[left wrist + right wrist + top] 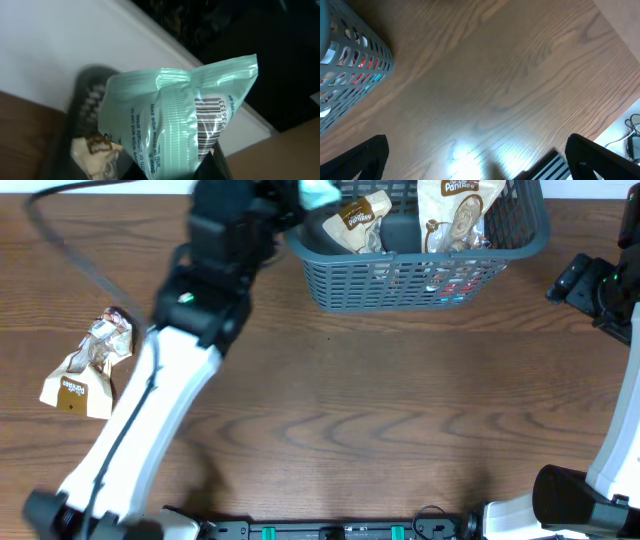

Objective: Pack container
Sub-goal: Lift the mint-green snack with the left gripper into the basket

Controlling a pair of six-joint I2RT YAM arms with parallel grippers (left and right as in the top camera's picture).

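Left claw point(300, 198) grips mint packet point(180, 115) over the container point(400, 280)

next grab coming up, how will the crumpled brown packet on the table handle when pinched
The brown packet is creased and twisted at one end, so probably floppy and light. Its glossy film may slip in a pinch. It lies flat on the table, so rolling seems unlikely.
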